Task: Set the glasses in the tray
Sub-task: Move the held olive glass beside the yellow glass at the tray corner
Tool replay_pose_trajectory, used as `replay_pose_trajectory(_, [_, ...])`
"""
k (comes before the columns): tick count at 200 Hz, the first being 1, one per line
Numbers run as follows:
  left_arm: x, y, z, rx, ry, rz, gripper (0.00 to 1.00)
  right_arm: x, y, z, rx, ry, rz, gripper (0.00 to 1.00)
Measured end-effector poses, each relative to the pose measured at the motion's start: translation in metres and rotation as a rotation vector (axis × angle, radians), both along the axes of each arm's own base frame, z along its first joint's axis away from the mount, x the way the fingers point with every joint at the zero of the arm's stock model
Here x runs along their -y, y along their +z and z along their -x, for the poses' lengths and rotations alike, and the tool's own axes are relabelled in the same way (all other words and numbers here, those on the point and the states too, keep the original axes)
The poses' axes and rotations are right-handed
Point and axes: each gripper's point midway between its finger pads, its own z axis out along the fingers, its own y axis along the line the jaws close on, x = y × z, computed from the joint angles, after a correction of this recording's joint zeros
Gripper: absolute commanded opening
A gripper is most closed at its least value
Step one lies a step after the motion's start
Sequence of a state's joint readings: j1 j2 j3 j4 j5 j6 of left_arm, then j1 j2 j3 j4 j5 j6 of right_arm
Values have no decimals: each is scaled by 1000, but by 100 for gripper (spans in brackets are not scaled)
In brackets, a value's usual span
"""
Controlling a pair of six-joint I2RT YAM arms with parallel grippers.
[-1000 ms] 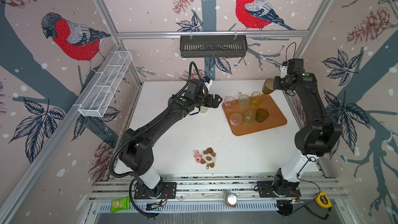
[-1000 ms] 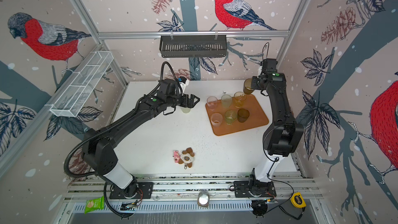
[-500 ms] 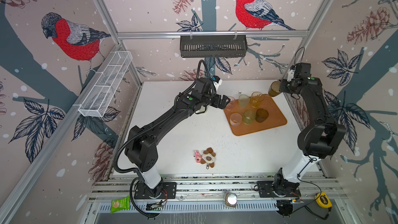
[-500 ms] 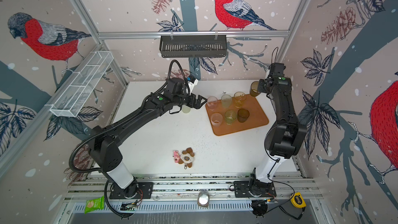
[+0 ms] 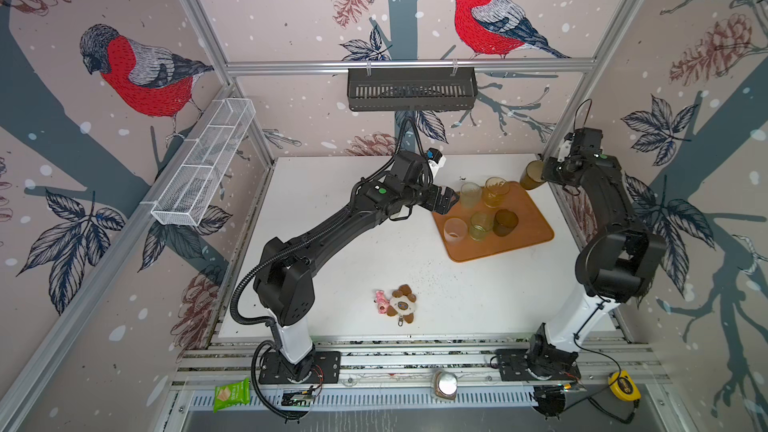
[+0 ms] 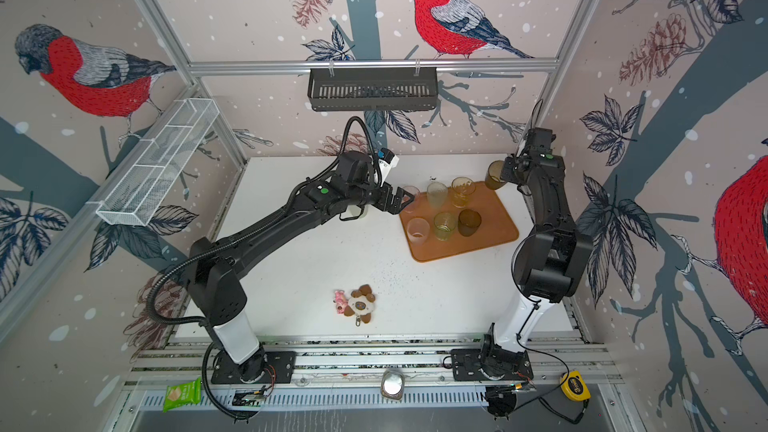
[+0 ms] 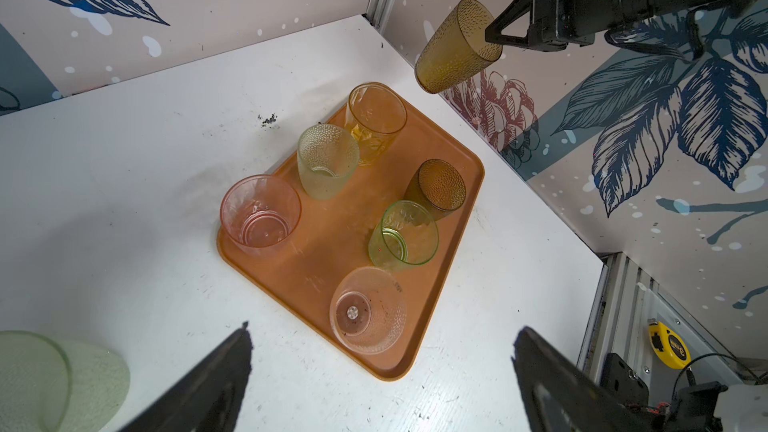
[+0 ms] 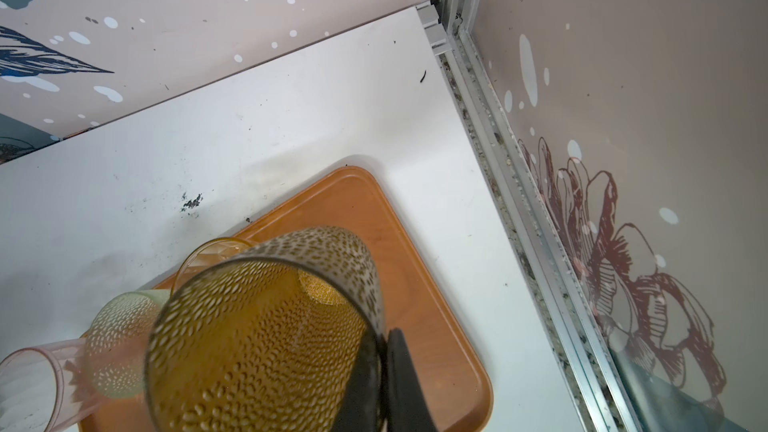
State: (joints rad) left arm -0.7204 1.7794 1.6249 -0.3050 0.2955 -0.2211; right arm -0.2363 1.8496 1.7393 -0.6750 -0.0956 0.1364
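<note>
Since the earlier pictures the left gripper (image 6: pixel 401 201) has travelled from the bare table (image 7: pixel 124 160) to the far left corner of the tray (image 7: pixel 324 251), and the right gripper (image 7: pixel 496 37) has drifted a little to the right. The left gripper's fingers (image 7: pixel 216 371) are spread wide with nothing between them; only their blurred dark tips show in the left wrist view. The right jaws are pressed together on the rim of the tall amber tumbler (image 7: pixel 453 51), which hangs tilted in the air beside the tray's far right corner. Six glasses stand in the tray. Among them, the pink glass (image 7: pixel 259 211) is mostly covered by the left gripper in both top views. One pale green glass (image 7: pixel 50 380) is on the table outside the tray, cut off by the picture's edge; upright or lying, I cannot tell.
</note>
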Motion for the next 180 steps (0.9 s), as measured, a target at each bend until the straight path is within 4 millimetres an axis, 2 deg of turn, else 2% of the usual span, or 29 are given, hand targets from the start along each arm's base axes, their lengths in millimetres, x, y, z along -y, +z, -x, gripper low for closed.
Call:
replay_pose_trajectory(22, [1,0,1,3,-4,-2,98,0,-6,-2,-8,-7,-9,0])
replay_pose_trajectory(62, [4,-1,3,7,-14,-5,98,-1,-3,-10,28,-6,-6,0])
replay_pose_trajectory(102, [5,-4,3,3,-15,-9,98,-5,-9,-12,17,-4,-14,0])
replay_pose_trajectory(180, [5,-4,2,5,-17,-18,98,-9,-33,-10,-16,-11,-39,0])
